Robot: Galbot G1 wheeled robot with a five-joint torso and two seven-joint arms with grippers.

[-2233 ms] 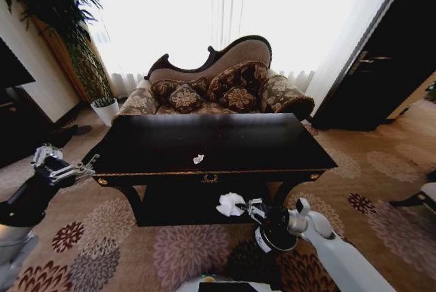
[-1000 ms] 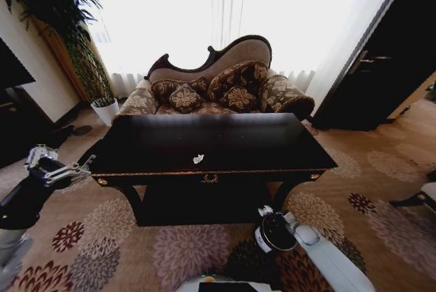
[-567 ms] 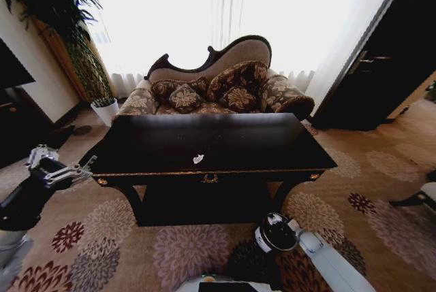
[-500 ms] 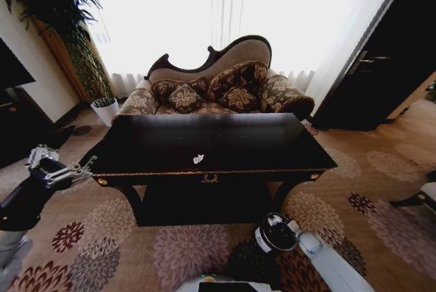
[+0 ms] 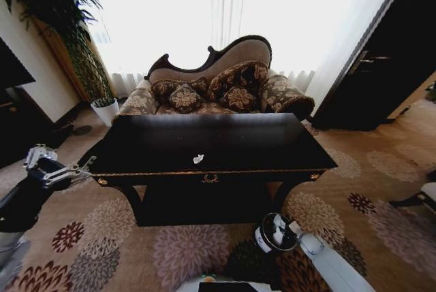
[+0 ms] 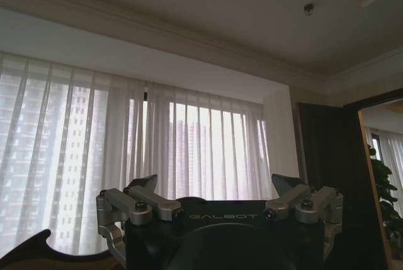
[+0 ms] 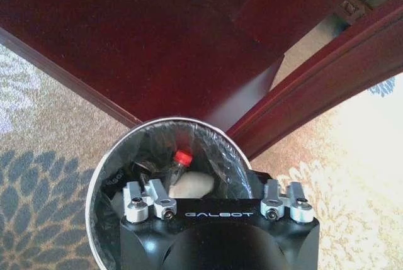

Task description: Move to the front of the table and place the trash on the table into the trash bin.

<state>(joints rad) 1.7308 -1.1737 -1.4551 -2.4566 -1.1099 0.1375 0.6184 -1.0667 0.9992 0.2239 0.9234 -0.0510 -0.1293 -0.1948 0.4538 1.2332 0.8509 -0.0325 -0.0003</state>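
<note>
Black plastic lining is showing inside the small round dark trash bin (image 7: 104,182), and the right gripper (image 7: 214,202) is hanging directly over its mouth. Its jaws are standing spread wide, holding nothing and touching neither the rim nor the liner. In the head view, that right gripper (image 5: 278,226) is sitting above the trash bin (image 5: 267,241), with the white arm running off toward the lower right.

The left gripper (image 5: 60,167) is hovering out past the counter's left front corner, clear of the edge. Its jaws are also gaping wide and empty, and in the left wrist view the left gripper (image 6: 214,188) is pointing up toward the curtained window.

The trash bin is standing on the flowered carpet (image 5: 184,251) just in front of the glossy black rectangular counter (image 5: 204,135), near its right front leg. Open carpet is lying along the whole front edge and round both ends. A patterned brown sofa (image 5: 218,88) is closing off the far side.

One small white crumpled scrap (image 5: 198,158) is lying on the counter near the front edge, a little left of the gold ornament (image 5: 210,178). Down in the bin, a lumpy white paper ball (image 7: 189,186) is resting beside a small bottle with a red cap (image 7: 181,158).
</note>
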